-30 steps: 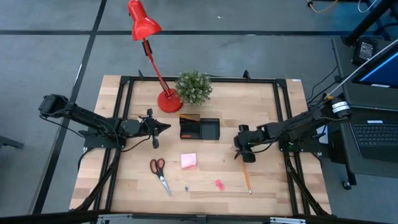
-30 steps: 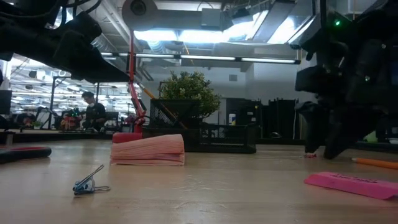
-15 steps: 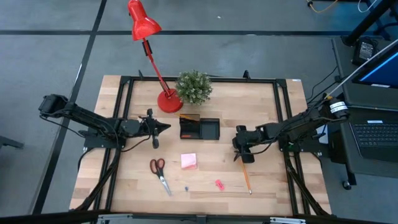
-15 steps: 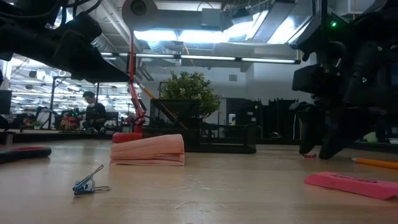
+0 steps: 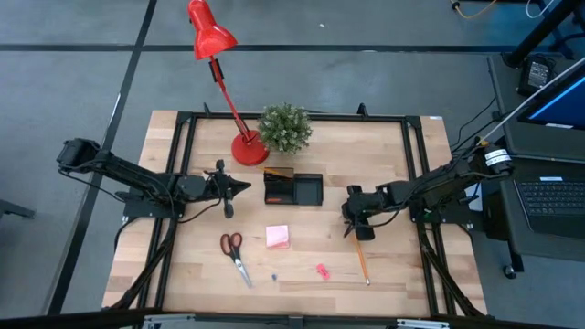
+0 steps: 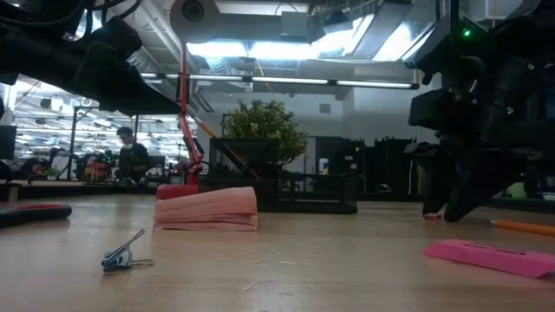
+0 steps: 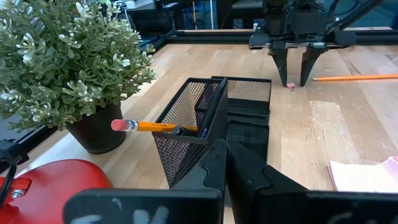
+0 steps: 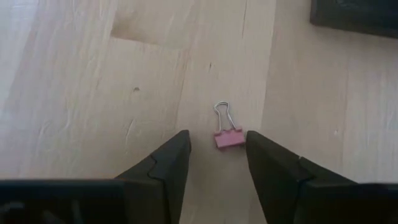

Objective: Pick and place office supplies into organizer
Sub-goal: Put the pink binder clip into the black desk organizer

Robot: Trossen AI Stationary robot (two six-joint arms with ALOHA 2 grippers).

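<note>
A small pink binder clip (image 8: 228,138) lies flat on the table, its wire handles pointing away from the wrist. My right gripper (image 8: 217,146) is open and low over it, one finger on each side, touching nothing; the left wrist view shows this too, gripper (image 7: 293,68) above clip (image 7: 290,85). The black mesh organizer (image 5: 292,189) stands mid-table with a pencil (image 7: 149,126) inside. My left gripper (image 5: 242,186) is shut and hovers just left of the organizer. The pink sticky pad (image 5: 278,237), red-handled scissors (image 5: 234,256), orange pencil (image 5: 362,260), pink eraser (image 5: 322,270) and blue clip (image 6: 121,254) lie loose.
The red lamp's base (image 5: 247,148) and the potted plant (image 5: 285,127) stand behind the organizer at the far side. A black frame rail (image 5: 416,164) runs along the table's edges. Bare wood (image 5: 311,224) lies between the organizer and the loose items.
My right gripper has moved a little sideways and down over the pink clip, closing partly. The clip and the other items have kept their places.
</note>
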